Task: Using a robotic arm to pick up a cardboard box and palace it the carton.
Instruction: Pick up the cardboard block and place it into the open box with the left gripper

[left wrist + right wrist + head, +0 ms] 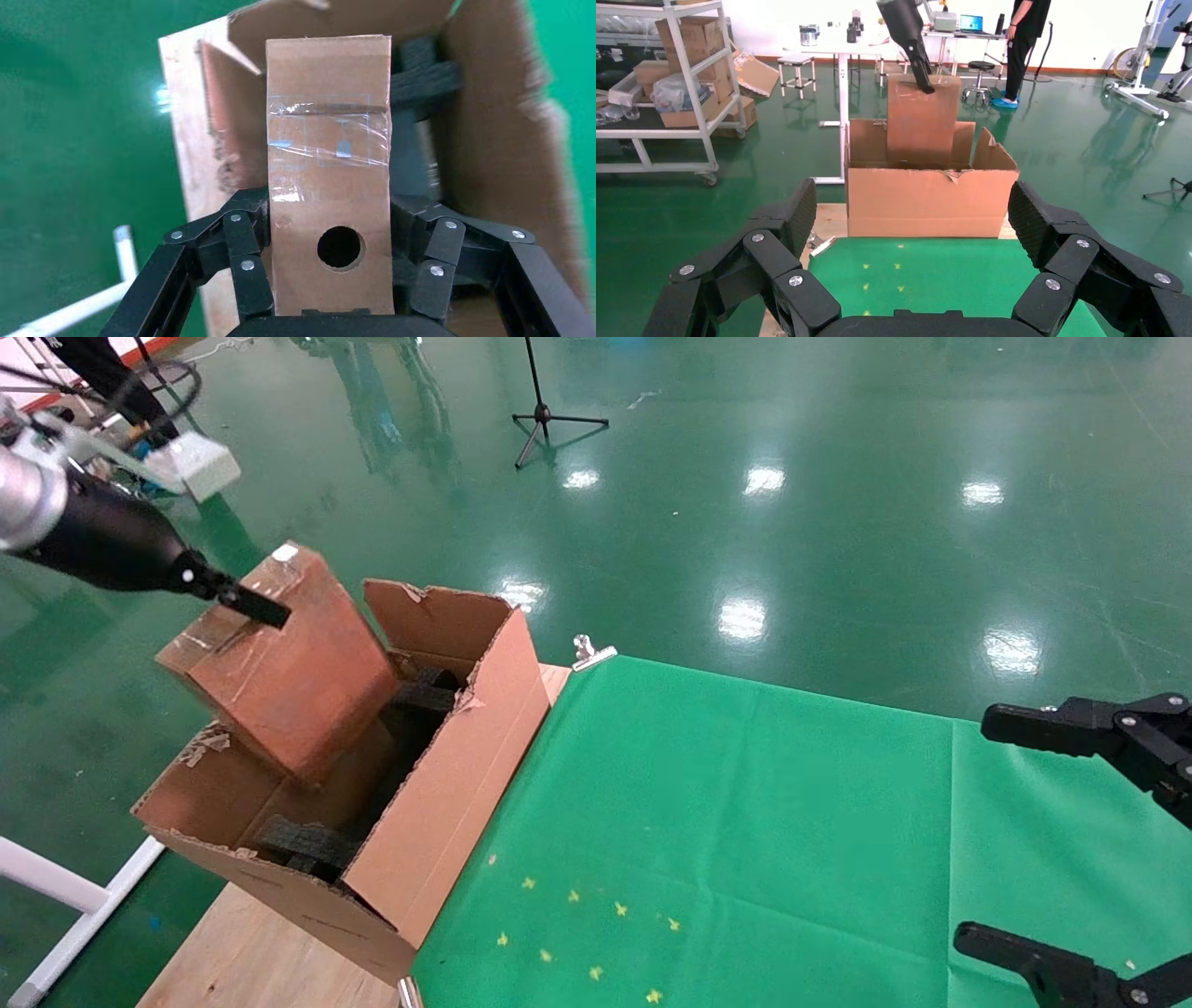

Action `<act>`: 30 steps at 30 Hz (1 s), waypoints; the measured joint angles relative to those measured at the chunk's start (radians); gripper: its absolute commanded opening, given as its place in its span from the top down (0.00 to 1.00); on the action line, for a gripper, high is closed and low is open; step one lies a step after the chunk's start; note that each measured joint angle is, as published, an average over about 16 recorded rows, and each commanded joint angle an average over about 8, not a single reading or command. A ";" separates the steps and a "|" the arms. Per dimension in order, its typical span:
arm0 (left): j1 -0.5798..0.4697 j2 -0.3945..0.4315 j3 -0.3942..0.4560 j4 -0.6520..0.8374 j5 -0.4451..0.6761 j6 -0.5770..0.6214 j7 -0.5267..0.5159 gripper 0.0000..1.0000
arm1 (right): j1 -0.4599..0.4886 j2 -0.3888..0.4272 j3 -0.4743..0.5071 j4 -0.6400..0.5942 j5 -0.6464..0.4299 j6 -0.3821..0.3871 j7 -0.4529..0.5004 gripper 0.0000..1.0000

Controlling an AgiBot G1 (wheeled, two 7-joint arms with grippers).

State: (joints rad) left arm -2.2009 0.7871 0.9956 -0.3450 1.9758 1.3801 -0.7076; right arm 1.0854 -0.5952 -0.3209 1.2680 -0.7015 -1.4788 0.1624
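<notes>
The cardboard box [289,663], brown with shiny tape and a round hole [340,247], hangs tilted over the open carton [447,784]. Its lower end dips below the carton's torn rim. My left gripper [244,601] is shut on the box's upper end, and in the left wrist view its fingers [246,232] press both broad sides. Black foam blocks [307,845] lie inside the carton. From the right wrist view the box [923,123] stands up out of the carton [926,203]. My right gripper [1006,831] is parked open over the cloth at the far right.
A green cloth [745,822] covers the table right of the carton, held by a metal clip [591,654]. Bare wood [251,952] shows under the carton. A white frame [65,896] stands by the table's left edge. Shelving [673,84] stands beyond on the green floor.
</notes>
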 measured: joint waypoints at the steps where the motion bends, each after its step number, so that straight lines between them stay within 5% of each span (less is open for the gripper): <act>1: 0.007 0.005 0.003 0.026 0.005 -0.019 0.016 1.00 | 0.000 0.000 0.000 0.000 0.000 0.000 0.000 0.00; 15: 0.101 0.062 0.016 0.243 0.035 -0.295 0.126 1.00 | 0.000 0.000 0.000 0.000 0.000 0.000 0.000 0.00; 30: 0.183 0.092 0.016 0.346 0.035 -0.351 0.085 1.00 | 0.000 0.000 -0.001 0.000 0.000 0.000 0.000 0.00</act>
State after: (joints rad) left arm -2.0182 0.8795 1.0116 0.0010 2.0104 1.0288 -0.6230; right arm 1.0856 -0.5949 -0.3216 1.2680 -0.7010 -1.4785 0.1620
